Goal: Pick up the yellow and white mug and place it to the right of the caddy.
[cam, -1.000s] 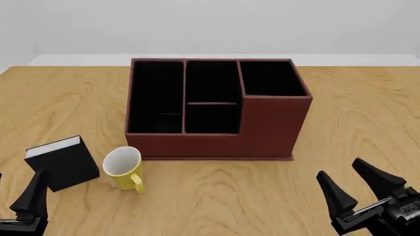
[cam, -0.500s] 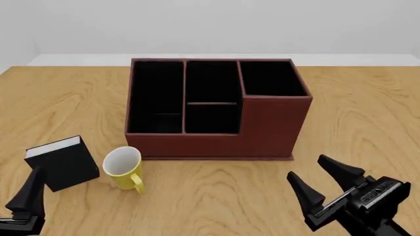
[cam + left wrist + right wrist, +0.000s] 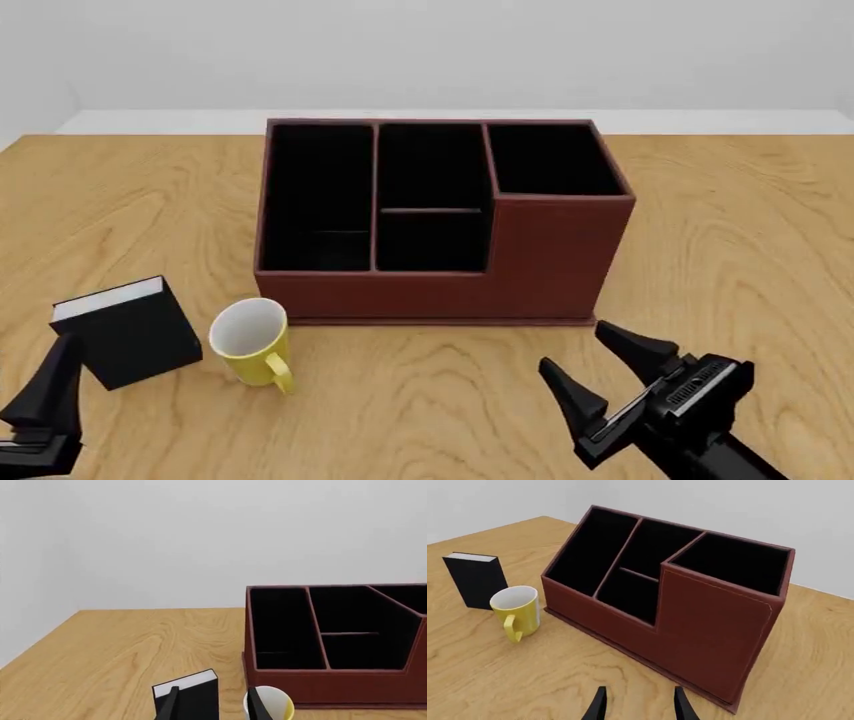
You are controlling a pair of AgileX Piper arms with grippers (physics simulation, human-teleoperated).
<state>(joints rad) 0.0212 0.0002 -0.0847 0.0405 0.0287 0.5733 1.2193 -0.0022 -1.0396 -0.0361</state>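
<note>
Scene is lit evenly and brightly; no glare or blur is seen. Only faint, soft shadows are cast around the caddy [image 3: 441, 220], whose compartments are rendered near-black.

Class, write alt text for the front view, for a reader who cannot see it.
A yellow mug stands upright on a wooden table, in front of the left corner of a brown caddy and beside a small black book. The right gripper hovers open in front of the caddy's right end; the left gripper sits at the lower left edge.
</note>
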